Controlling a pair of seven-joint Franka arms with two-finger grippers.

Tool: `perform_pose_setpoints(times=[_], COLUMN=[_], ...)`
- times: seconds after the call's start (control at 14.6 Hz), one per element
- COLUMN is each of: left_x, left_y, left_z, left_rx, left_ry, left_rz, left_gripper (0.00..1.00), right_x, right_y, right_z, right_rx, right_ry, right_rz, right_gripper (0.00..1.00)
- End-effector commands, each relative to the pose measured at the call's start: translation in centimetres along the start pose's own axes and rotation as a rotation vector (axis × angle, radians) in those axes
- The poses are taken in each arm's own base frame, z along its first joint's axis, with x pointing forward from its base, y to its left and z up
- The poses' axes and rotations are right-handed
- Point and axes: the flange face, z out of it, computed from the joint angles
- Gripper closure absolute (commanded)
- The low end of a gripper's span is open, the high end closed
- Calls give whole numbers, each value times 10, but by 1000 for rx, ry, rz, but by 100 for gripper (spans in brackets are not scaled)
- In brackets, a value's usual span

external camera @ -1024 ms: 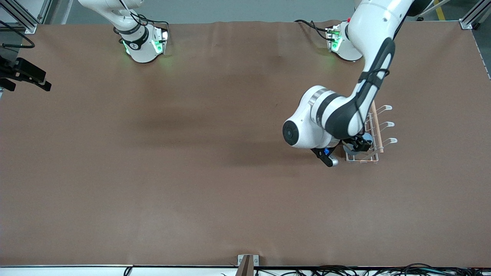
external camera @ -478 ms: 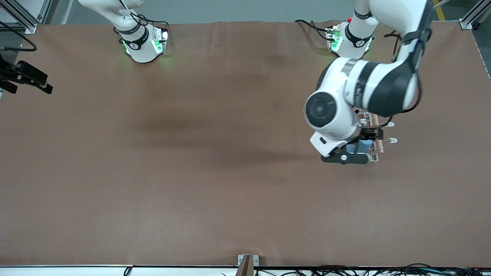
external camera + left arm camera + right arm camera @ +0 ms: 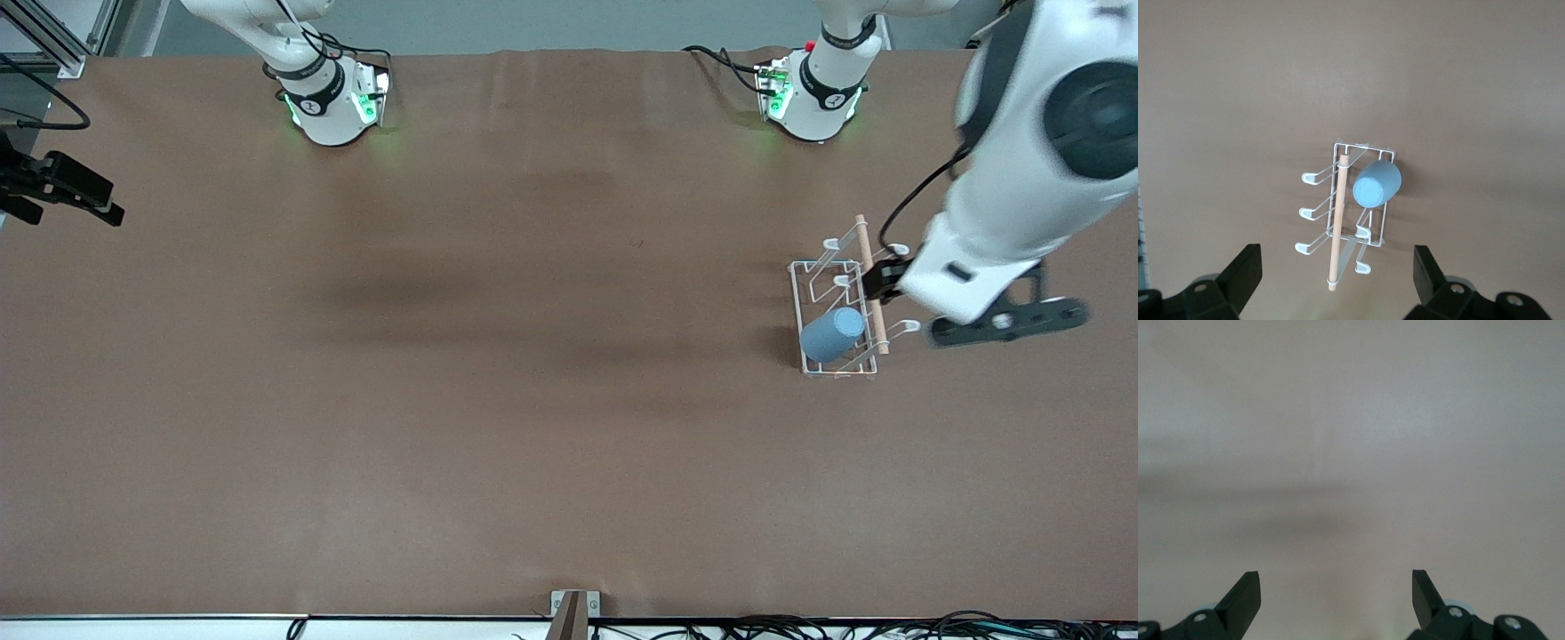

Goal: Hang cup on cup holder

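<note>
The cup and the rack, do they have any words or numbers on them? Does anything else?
None on the cup: plain blue.
None on the cup holder: bare white wire and a wooden rod.
Dark marks on the collars of both arm bases: too small to read.
Nothing readable on the table or on either hand.

The left arm [image 3: 1022, 178] is showing blurred in the front view, and its upper links are running off the picture's top and side edges. Its body is covering part of the rack [image 3: 836, 307] on the side toward the left arm's end of the table, so the prongs there are showing only in part. The cup [image 3: 832, 335] is hiding the prong it hangs on. The left gripper [image 3: 1338, 283] is being cut off by the wrist picture's edge, only the fingertips [image 3: 1245, 273] showing. The right gripper [image 3: 1337, 600] is cropped likewise, and its arm is mostly lying outside the front view.
</note>
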Motion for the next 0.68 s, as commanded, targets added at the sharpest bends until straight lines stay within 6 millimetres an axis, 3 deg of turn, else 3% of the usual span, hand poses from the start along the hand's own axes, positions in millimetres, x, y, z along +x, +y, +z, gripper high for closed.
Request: perform_pose_setpoints(times=[0.0, 0.34, 0.61], left_x=[-14, -58, -96], left_y=[-25, -84, -91], left_z=[-21, -39, -21], left_rx=[-81, -157, -164], left_ry=[18, 28, 18], left_rz=[-29, 35, 74], left_gripper=[0, 0, 0], right_x=[-6, -7, -7], right_y=[2, 6, 6], right_z=[-2, -2, -3], right_rx=[-16, -16, -16], right_ry=[17, 9, 8], right_rz=[20, 27, 27], right_gripper=[0, 0, 0])
